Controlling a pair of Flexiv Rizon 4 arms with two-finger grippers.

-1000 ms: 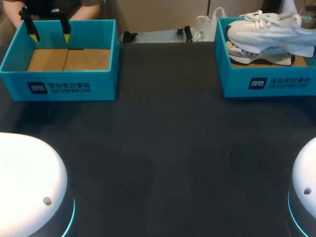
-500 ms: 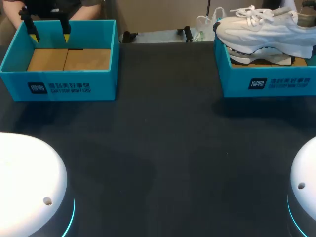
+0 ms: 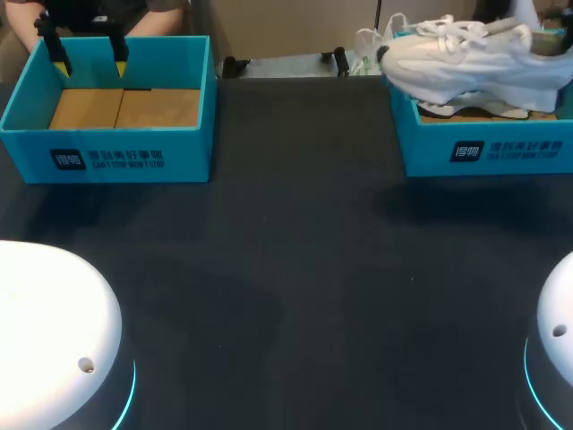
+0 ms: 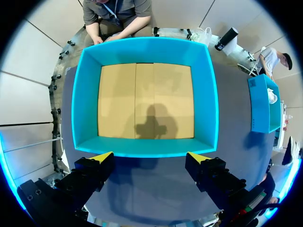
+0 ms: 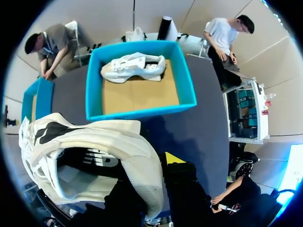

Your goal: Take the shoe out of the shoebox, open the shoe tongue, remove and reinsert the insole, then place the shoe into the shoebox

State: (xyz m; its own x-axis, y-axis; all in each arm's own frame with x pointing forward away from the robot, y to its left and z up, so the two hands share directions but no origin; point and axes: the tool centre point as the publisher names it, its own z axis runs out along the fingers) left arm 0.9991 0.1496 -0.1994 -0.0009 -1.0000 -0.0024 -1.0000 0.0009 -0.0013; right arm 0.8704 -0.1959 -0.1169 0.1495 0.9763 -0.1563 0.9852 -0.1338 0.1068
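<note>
A white sneaker [image 3: 466, 61] hangs tilted above the right teal shoebox [image 3: 488, 152], its toe poking out past the box's left wall. My right gripper [image 5: 157, 166] is shut on the shoe's heel collar [image 5: 142, 175]; one yellow tip shows outside, and the other finger is hidden inside the shoe. A second white sneaker [image 5: 134, 67] lies on the cardboard floor of that box [image 5: 187, 90]. My left gripper [image 4: 150, 157] stands open above the near wall of the left teal shoebox [image 4: 85, 94], which holds nothing. The left gripper's yellow tips [image 3: 61, 64] show at that box's far left corner in the head view.
The dark table [image 3: 295, 269] stretches between the two boxes and toward me. Small dark objects [image 3: 235, 64] and a plastic bag [image 3: 369, 43] sit at the far edge between the boxes. A person's hands [image 4: 118, 37] are at the table's far edge behind the left box.
The right gripper has carried the sneaker leftward and slightly up, so its toe now overhangs the box's left wall. The left gripper has stayed still and open.
</note>
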